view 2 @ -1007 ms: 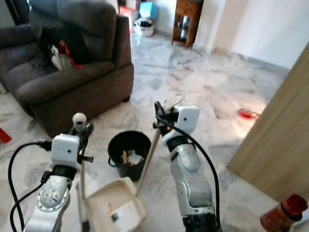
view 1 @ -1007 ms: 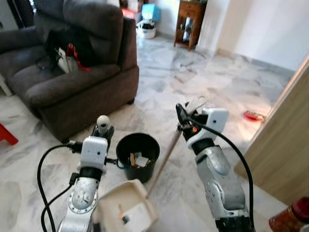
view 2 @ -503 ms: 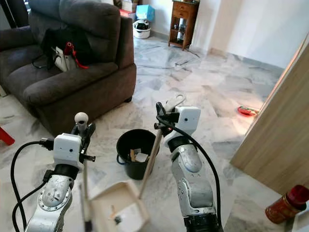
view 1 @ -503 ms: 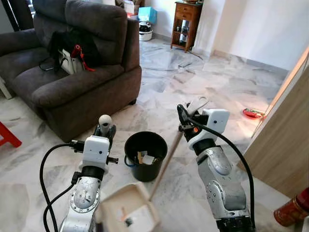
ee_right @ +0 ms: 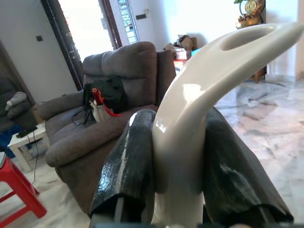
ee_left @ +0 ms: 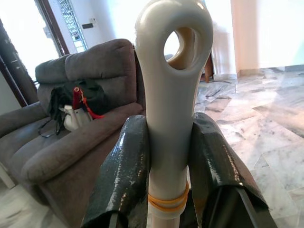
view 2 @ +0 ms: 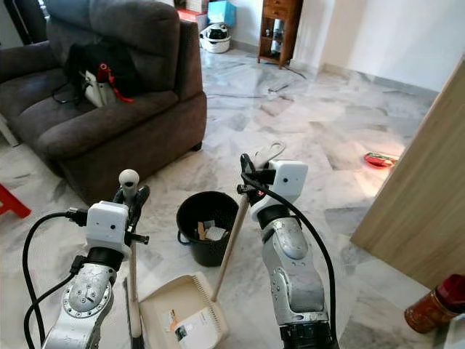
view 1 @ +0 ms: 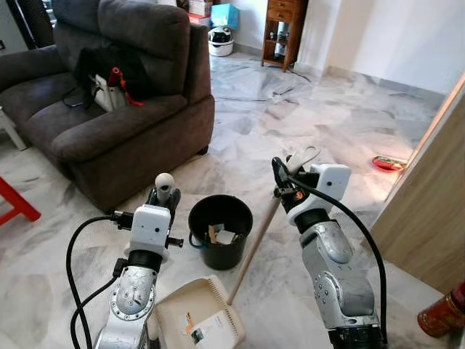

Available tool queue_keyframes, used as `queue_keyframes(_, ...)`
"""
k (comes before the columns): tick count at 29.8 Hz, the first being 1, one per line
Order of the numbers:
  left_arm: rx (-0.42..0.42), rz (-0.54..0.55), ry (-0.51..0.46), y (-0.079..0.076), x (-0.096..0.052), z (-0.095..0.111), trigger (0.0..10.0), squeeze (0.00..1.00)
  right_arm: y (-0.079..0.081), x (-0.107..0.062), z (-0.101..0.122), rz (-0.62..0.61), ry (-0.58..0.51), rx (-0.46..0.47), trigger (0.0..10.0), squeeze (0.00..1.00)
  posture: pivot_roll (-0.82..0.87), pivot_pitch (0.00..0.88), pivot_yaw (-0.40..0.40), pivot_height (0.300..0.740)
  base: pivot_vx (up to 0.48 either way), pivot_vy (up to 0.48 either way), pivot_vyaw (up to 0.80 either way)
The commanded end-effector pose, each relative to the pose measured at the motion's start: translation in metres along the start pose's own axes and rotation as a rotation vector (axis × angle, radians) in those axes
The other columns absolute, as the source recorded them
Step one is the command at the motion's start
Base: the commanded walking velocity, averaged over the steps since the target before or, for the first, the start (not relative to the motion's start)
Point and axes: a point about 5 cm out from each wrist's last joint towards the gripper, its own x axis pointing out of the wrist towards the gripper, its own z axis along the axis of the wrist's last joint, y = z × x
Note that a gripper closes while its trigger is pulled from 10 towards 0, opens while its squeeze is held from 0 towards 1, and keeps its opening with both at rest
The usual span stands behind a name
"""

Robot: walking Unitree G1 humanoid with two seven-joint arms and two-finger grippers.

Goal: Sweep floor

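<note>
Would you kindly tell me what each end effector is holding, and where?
Left end effector grips the broom handle just below its looped top; right end effector grips the dustpan handle near its top.

Grey sofa [view 1: 109, 109], perhaps bag [view 1: 109, 73]

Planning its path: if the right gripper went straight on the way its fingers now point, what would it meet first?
The right gripper, shut on a white handle, points toward the grey sofa with the black bag. The sofa looks first in line, though depth is unclear.
</note>
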Motion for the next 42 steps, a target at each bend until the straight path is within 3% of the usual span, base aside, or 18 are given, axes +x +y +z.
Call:
queue_keyframes(1,0.020,-0.002,-0.050,0.001,0.003,0.010,10.0,0.00,0.007,0.003,0.012,0.022,-0.062,0.032,10.0,0.00,0.05,0.000,0.003,0.740,0.431,0.000,0.00)
queue_keyframes(6,0.020,-0.004,-0.052,0.001,0.003,0.010,10.0,0.00,0.006,0.004,0.020,-0.001,-0.109,0.030,10.0,0.00,0.05,0.000,0.005,0.740,0.441,0.000,0.00)
queue_keyframes(9,0.021,-0.005,-0.054,0.001,0.003,0.010,10.0,0.00,0.002,0.008,0.038,-0.046,-0.193,0.035,10.0,0.00,0.05,0.000,0.005,0.740,0.440,0.000,0.00)
queue_keyframes(12,0.023,-0.007,-0.054,0.001,0.003,0.010,10.0,0.00,0.000,0.013,0.088,-0.081,-0.402,0.050,10.0,0.00,0.05,0.000,0.006,0.740,0.440,0.000,0.00)
queue_keyframes(18,0.023,-0.013,-0.056,-0.001,0.003,0.011,10.0,0.00,-0.001,0.017,0.124,-0.089,-0.523,0.044,10.0,0.00,0.05,0.000,0.005,0.740,0.441,0.000,0.00)
queue_keyframes(22,0.022,-0.016,-0.057,-0.001,0.002,0.011,10.0,0.00,0.002,0.018,0.132,-0.077,-0.551,0.051,10.0,0.00,0.05,0.000,0.005,0.740,0.442,0.000,0.00)
queue_keyframes(32,0.021,-0.017,-0.057,-0.002,0.002,0.010,10.0,0.00,0.009,0.021,0.129,-0.050,-0.530,0.080,10.0,0.00,0.06,0.000,0.004,0.740,0.433,0.000,0.00)
queue_keyframes(42,0.010,-0.033,-0.058,-0.004,0.001,0.010,10.0,0.00,0.014,0.022,0.124,-0.019,-0.500,0.095,10.0,0.00,0.06,0.000,0.001,0.740,0.000,0.000,0.00)
